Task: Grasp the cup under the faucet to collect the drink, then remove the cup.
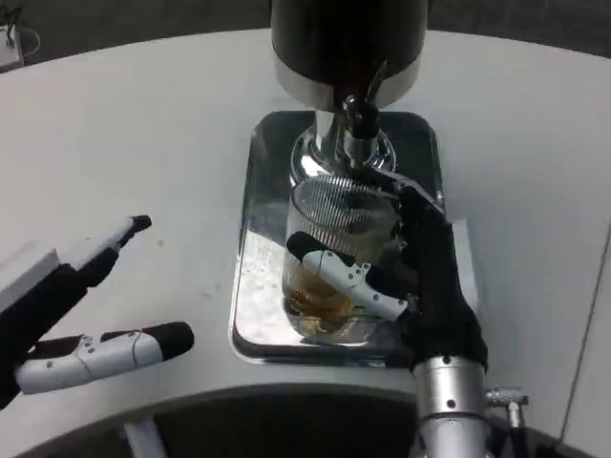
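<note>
R robot hand (401,277) grips cup (329,258) under faucet (358,114).

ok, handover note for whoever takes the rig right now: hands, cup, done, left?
Right hand: grips the ribbed glass cup from the side, on the metal tray.
Left hand: holds nothing, fingers apart, over the table left of the tray.
Cup stands upright under the faucet of the dispenser, some amber drink in the bottom.
Done: cup grasped, drink partly collected.
Left: finish filling if needed, then take the cup away.
</note>
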### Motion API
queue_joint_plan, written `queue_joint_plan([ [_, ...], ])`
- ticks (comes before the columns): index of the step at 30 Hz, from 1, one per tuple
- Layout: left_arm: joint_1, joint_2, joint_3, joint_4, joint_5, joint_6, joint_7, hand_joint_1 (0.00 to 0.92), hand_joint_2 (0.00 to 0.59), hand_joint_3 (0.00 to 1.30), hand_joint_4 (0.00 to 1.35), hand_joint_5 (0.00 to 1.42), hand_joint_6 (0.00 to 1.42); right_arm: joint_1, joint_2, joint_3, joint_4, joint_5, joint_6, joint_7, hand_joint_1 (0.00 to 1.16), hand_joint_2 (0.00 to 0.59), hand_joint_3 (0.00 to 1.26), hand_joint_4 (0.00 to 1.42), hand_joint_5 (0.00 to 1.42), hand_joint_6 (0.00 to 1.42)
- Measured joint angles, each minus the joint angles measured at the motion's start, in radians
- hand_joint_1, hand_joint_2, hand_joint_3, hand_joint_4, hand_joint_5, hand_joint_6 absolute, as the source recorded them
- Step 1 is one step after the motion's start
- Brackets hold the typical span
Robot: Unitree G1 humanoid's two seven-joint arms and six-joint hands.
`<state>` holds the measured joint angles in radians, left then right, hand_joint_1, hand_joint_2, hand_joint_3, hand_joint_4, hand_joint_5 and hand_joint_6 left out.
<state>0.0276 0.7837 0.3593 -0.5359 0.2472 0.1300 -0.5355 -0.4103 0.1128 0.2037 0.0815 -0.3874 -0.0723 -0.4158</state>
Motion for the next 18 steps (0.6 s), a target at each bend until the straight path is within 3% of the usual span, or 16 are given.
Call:
queue_joint_plan([
  [18,-0.082,0.000,-0.071,0.052,0.004,-0.003,0.007,0.000,0.000,0.00,0.00,0.00,0.15,0.166,-0.054,-0.071,-0.283,0.042,0.021,0.144,0.93,0.151,0.85,1.09,1.27,1.42],
])
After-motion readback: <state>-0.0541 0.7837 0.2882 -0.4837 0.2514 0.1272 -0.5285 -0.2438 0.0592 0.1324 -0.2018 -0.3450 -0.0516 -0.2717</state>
